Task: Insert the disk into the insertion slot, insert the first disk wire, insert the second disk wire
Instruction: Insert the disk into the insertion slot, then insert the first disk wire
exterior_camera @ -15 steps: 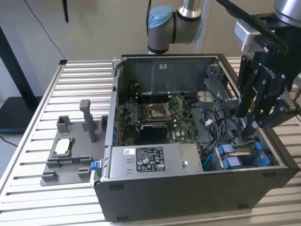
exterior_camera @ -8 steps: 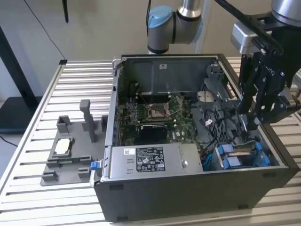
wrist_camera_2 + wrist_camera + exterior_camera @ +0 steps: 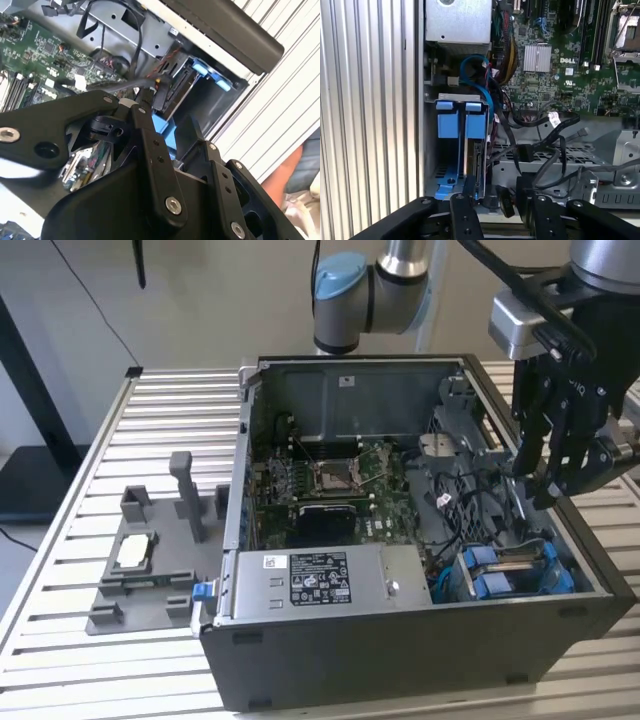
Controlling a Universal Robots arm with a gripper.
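Note:
The disk (image 3: 517, 562) sits in the insertion slot (image 3: 572, 585) at the case's front corner on the exterior view's right, its blue carrier tabs (image 3: 454, 120) facing up. In the first wrist view the disk's connector edge (image 3: 477, 160) is bare. My gripper (image 3: 547, 488) hangs just above and behind the slot. A black disk wire plug (image 3: 504, 200) lies between my fingers (image 3: 468, 187). In the second wrist view that disk wire plug (image 3: 159, 95) sits by a fingertip (image 3: 142, 107), its cable running taut toward the board. The gripper appears open.
The open grey case (image 3: 400, 660) holds a green board (image 3: 330, 480), a long grey power supply box (image 3: 320, 585) and loose black cables (image 3: 545, 125). A grey fixture (image 3: 150, 560) stands on the slatted table (image 3: 70, 540) to the exterior view's left. A person's arm (image 3: 287, 175) is near the table edge.

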